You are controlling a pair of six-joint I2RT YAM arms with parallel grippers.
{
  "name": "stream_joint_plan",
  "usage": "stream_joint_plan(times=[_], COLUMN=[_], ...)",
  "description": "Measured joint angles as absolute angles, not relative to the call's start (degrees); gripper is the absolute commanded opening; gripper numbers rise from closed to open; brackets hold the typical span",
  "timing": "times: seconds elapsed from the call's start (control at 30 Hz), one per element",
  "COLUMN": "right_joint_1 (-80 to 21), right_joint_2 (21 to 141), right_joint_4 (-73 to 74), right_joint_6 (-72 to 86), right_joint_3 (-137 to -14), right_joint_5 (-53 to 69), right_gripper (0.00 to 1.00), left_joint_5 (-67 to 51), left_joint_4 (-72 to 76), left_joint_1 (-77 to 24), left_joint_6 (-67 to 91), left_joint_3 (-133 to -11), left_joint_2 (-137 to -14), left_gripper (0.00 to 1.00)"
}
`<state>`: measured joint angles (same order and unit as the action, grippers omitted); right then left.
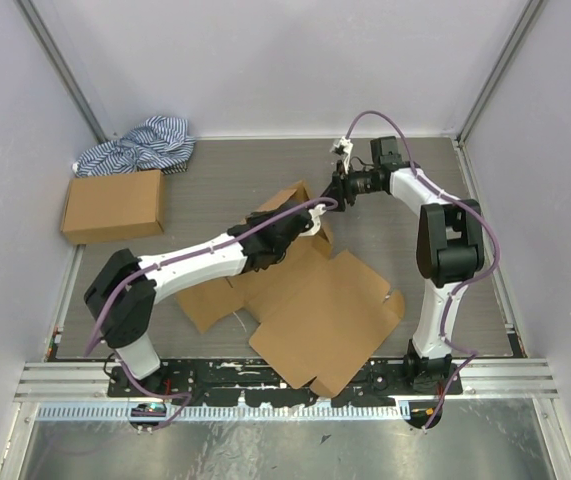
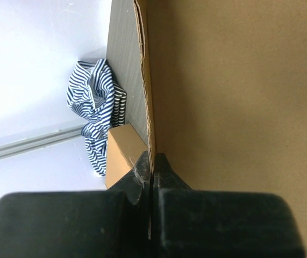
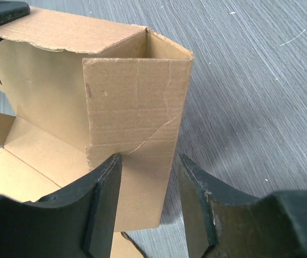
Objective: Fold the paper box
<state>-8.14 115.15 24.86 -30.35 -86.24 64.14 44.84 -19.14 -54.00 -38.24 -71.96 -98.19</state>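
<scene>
The paper box (image 1: 325, 310) is a brown die-cut cardboard sheet lying mid-table, its far end folded up into walls. My left gripper (image 1: 308, 218) reaches over the sheet and is shut on the thin edge of a raised wall (image 2: 239, 91); in the left wrist view the card runs straight between the closed jaws (image 2: 152, 164). My right gripper (image 1: 335, 188) comes in from the far right. It is open, its fingers (image 3: 105, 183) straddling the upright corner flap (image 3: 137, 102), which has a diagonal crease. The left finger lies against the flap; the right one stands apart from it.
A smaller ready-made brown box (image 1: 113, 205) sits at the far left, with a blue-striped cloth (image 1: 140, 145) bunched behind it in the corner. Both show in the left wrist view, the cloth (image 2: 94, 102) above the box (image 2: 122, 156). White walls enclose the grey table (image 1: 385, 250).
</scene>
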Motion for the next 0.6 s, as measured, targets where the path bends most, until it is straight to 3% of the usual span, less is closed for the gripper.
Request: stream_joint_plan(times=[0.33, 0.6], right_joint_1=[-6.9, -3.1], right_joint_2=[116.7, 124.7], right_joint_4=[25.8, 34.5], right_joint_6=[-31.4, -39.0], right_joint_3=[-88.1, -98.5], right_joint_5=[67.0, 76.3], right_gripper=[0.52, 0.53], left_joint_5=[46.4, 46.8], left_joint_4=[-10.4, -1.4], left_joint_1=[-54.3, -54.5], left_joint_6=[-43.9, -49.4], left_joint_3=[-67.8, -64.5], left_joint_2=[-94.4, -92.2], left_gripper=[0.0, 0.0])
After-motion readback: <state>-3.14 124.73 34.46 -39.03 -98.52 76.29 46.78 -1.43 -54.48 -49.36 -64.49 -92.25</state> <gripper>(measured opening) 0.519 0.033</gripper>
